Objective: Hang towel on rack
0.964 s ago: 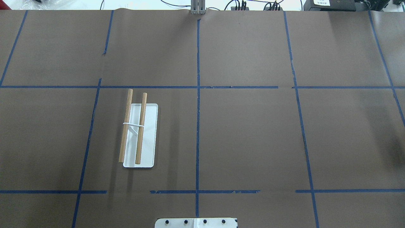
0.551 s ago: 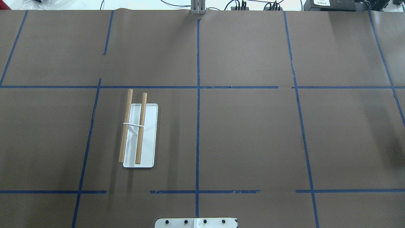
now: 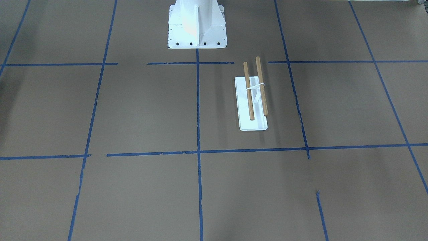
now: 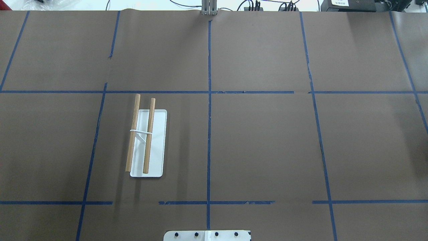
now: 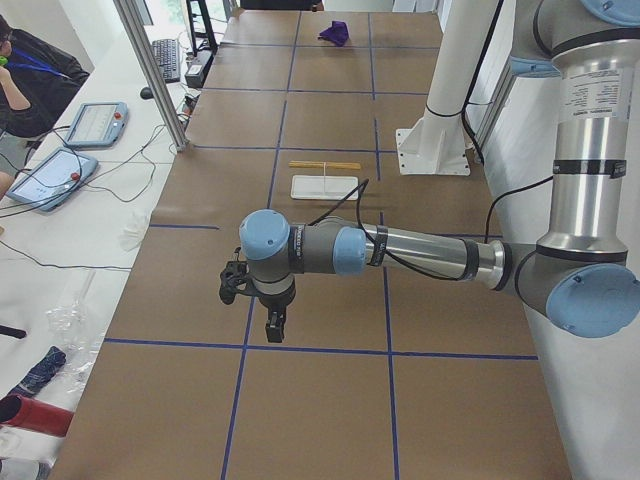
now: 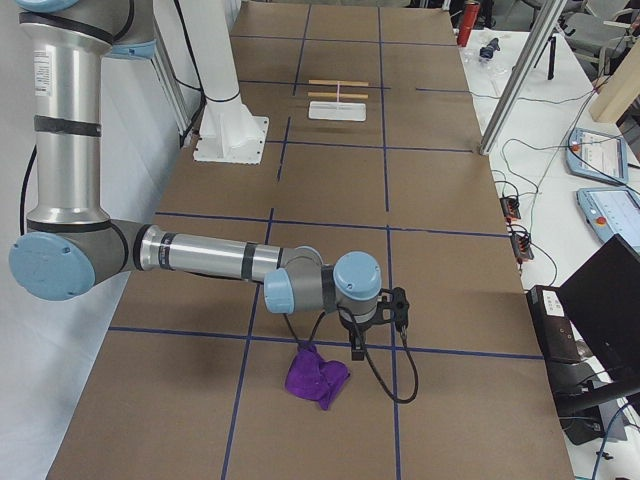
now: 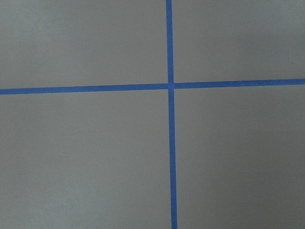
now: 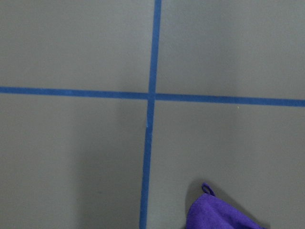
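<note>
Flat white rack (image 4: 147, 139) with two round wooden rods unmoved; crumpled purple cloth towel (image 6: 318, 378) at counter's right end beside right gripper (image 6: 357, 350); aperture of it and left gripper (image 5: 272, 324) cannot be told

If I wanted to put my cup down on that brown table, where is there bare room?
Most taped squares are bare: in the overhead view, everything right of the centre tape line and the whole far row. Crowded spots: the rack left of centre, the white pedestal at the near edge, the purple towel by the right hand.
</note>
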Motion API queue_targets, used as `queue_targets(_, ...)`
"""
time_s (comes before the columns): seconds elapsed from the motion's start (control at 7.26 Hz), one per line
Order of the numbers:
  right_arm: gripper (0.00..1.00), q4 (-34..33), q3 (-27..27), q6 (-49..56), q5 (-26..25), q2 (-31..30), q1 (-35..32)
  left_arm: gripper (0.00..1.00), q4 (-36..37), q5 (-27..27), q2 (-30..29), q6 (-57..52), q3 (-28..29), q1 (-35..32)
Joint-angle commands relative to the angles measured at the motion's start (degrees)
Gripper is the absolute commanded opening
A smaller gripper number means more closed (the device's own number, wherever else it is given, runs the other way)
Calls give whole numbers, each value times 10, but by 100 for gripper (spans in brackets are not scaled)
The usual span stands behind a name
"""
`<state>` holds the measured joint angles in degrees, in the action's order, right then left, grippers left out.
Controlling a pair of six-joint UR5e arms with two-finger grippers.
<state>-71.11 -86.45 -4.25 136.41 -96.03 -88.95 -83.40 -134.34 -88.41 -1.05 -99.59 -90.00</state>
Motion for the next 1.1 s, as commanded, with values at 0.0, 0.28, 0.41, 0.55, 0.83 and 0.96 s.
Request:
queue_targets(0.0, 100, 147, 85, -1, -6, -36, 32, 100, 0, -2, 0, 0, -2, 0)
queue_targets(0.28, 100, 165, 110, -2, -45, -39, 83, 100, 0, -2, 1, 0, -10, 0)
queue_targets(0.41, 100, 166, 116, -1, -48, -52, 93, 100, 0, -2, 1, 0, -13, -1)
queue_targets(0.55, 100, 165, 116, -2, -48, -54, 105, 100, 0, -1, 1, 1, -14, -3)
queue_targets(0.83, 100, 165, 117, -1, -62, -71, 126, 100, 0, -1, 0, 1, -17, -8)
queue_targets(0.96, 88, 165, 117, -3, -62, -73, 126, 100, 0, -1, 0, 0, -17, -10)
